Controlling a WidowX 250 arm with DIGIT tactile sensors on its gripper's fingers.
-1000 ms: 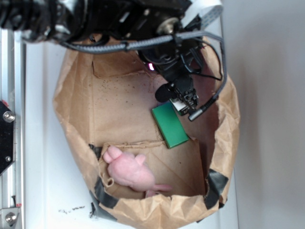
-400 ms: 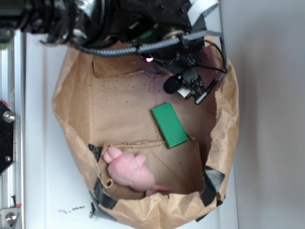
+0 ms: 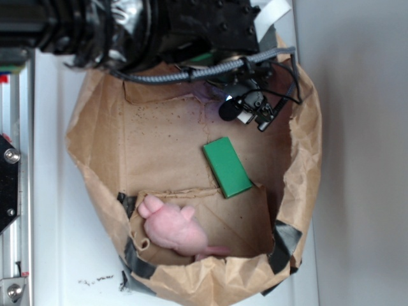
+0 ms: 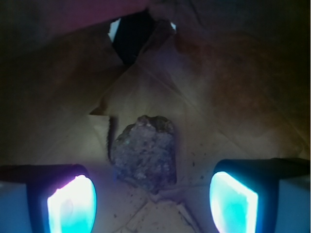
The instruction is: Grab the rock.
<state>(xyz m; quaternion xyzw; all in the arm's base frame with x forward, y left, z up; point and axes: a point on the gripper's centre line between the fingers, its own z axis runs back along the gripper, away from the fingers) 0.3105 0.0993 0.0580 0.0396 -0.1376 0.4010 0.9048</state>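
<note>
One rock (image 4: 145,151) shows in the wrist view: a lumpy grey-brown stone with a speckled face, lying on the creased paper floor of a brown paper bag (image 3: 102,185). It is somewhat taller than wide in that view, so its long axis runs away from the camera, toward the dark fold and small gap in the bag wall beyond it. Its far end is knobbly and rounded; the near end narrows to a blunt point.

The tool (image 4: 153,201) is spread wide, its two glowing pads standing at the lower left and lower right of the wrist view with the rock's near end between them. Neither pad touches the stone, and nothing lies between them and it but bare paper with a few dark crumbs.

In the exterior view the rock cannot be made out; the black arm and its cables hang over the upper end of the bag. Also in the bag are one flat green rectangular block (image 3: 227,167), lying near the middle and well apart from the tool, and one pink plush toy (image 3: 173,228) at the lower end, on a folded paper flap. The bag sits on a white table (image 3: 48,191).
</note>
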